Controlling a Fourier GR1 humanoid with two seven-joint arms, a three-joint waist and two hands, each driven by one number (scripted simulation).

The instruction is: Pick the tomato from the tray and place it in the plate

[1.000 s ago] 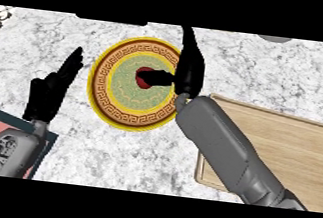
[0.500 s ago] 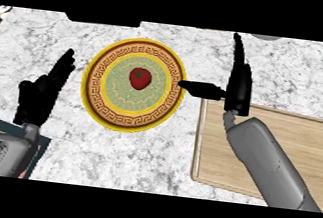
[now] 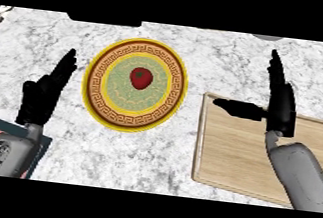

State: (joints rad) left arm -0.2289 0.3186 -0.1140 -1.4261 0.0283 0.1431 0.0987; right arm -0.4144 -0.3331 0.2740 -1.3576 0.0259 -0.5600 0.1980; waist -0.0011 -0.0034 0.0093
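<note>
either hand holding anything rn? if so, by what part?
Nothing held. The tomato lies in the plate; the right hand is open over the tray, the left hand open beside the plate.

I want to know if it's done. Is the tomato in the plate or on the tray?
In the plate. The tomato sits at the middle of the plate; the tray holds nothing visible.

The tomato (image 3: 141, 78) lies in the plate (image 3: 105, 109), which sits on the tabletop (image 3: 151, 160) left of the tray (image 3: 234, 154). The left hand (image 3: 45, 92) stands left of the plate. The right hand (image 3: 278, 101) is over the tray's far edge.
</note>
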